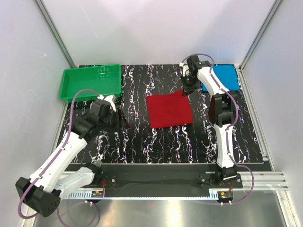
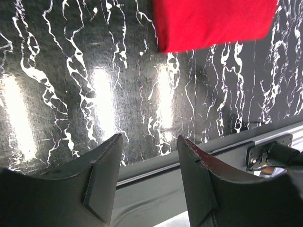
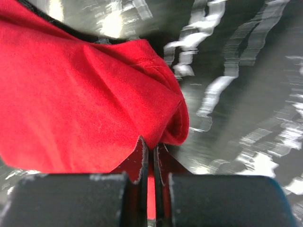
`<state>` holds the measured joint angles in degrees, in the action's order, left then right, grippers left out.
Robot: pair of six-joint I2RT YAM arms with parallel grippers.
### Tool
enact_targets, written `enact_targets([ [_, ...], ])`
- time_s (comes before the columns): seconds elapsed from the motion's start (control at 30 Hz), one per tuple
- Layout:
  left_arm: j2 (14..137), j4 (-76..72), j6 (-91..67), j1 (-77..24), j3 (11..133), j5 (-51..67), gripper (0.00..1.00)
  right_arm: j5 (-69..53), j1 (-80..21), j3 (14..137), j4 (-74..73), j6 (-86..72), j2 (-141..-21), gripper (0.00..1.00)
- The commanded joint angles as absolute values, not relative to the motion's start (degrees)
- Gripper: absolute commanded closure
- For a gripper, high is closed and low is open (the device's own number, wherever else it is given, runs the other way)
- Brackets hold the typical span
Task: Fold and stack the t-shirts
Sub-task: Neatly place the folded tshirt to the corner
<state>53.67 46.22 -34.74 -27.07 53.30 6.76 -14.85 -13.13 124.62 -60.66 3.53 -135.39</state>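
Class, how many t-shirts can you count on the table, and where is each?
1. The red t-shirt lies folded centrally, its far right corner pinched by the right end effector. The blue tray sits flat at the far right corner of the table, partly behind the right arm.

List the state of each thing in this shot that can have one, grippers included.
red t-shirt: folded into a square at mid-table, far right corner pinched.
blue tray: flat at the far right corner, partly hidden by the right arm.
green tray: upright at far left, nothing seen inside.
left gripper: open, holding nothing, over bare table.
right gripper: shut on the red t-shirt's corner.
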Motion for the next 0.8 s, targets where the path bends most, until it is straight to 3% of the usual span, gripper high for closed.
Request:
enact_targets([
  [0.0,55.8,43.2,-33.1,-26.9,54.0,10.5,0.45,-0.3,-13.3,131.6,-64.4,7.6,-131.3,1.0],
  [0.47,62.5,40.2,-25.5,-26.8,52.6,15.8,0.47,20.0,-12.2,148.9,-60.2,26.1,-135.0,1.0],
  [0.77,67.3,40.4,-22.1,-26.3,53.6,18.3,0.48,22.9,-9.2,147.3,-53.5,30.0,-132.7,1.0],
])
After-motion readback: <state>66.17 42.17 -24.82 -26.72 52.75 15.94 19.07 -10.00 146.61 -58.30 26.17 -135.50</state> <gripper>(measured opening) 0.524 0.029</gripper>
